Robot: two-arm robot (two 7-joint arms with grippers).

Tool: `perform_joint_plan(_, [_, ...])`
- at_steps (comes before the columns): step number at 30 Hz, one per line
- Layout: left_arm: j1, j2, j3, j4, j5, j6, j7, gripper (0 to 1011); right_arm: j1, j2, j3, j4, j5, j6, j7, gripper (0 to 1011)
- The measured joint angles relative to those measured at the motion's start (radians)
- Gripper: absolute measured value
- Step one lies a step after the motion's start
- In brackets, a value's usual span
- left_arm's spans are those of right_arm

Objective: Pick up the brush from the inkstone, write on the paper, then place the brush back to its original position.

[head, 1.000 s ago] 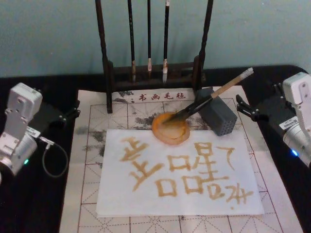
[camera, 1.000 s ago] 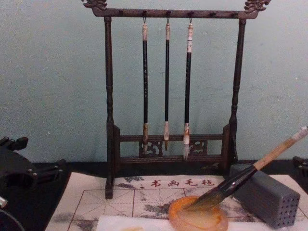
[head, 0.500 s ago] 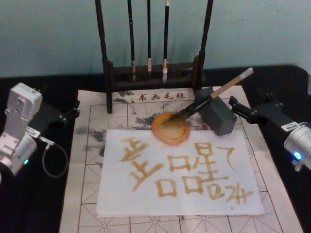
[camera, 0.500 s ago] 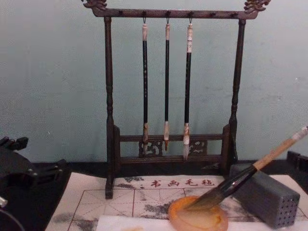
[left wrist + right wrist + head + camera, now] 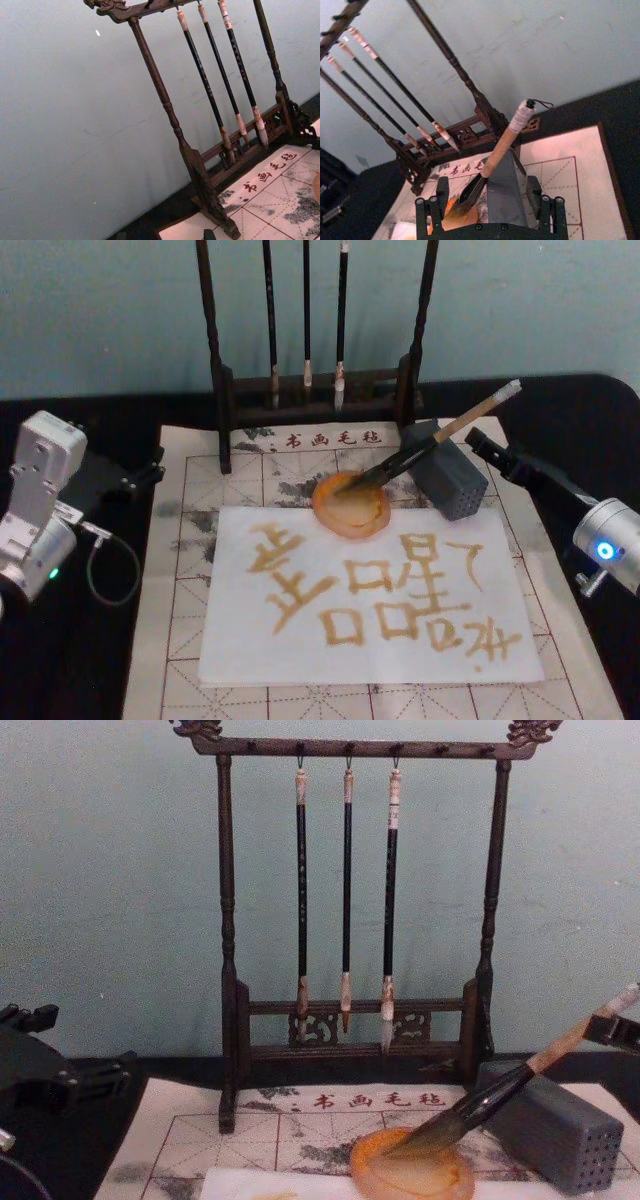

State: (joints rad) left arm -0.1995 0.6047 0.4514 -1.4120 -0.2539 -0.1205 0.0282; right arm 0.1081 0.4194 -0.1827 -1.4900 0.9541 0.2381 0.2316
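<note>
Head view: brush lies tilted with its bristles in the orange dish and its handle propped on the grey block, cap end up and to the right. The white paper lies on the gridded mat just in front of the dish and is covered in tan characters. The dish's near edge overlaps its top edge. Right gripper sits just beside the upper handle, not touching it. Left gripper is parked off the mat's left edge (grip state: open).

Left wrist view: wooden rack with three slim brushes hanging, mat corner below.

Right wrist view: the gripper's jaws are spread wide and hold nothing. The brush handle and block are farther off, seen in the gap between them.

Chest view: bristles in the dish, handle on the block. A dark part of the right gripper shows at the right edge, next to the cap end.
</note>
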Motion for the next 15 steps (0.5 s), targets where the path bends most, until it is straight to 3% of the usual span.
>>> perform_joint_plan(8, [0.000, 0.000, 0.000, 0.000, 0.000, 0.000, 0.000, 1001, 0.017, -0.035, 0.018, 0.023, 0.097, 0.049, -0.048, 1003])
perform_joint_plan(15, [0.000, 0.000, 0.000, 0.000, 0.000, 0.000, 0.000, 1001, 0.034, -0.062, 0.023, 0.039, 0.159, 0.058, -0.070, 1003])
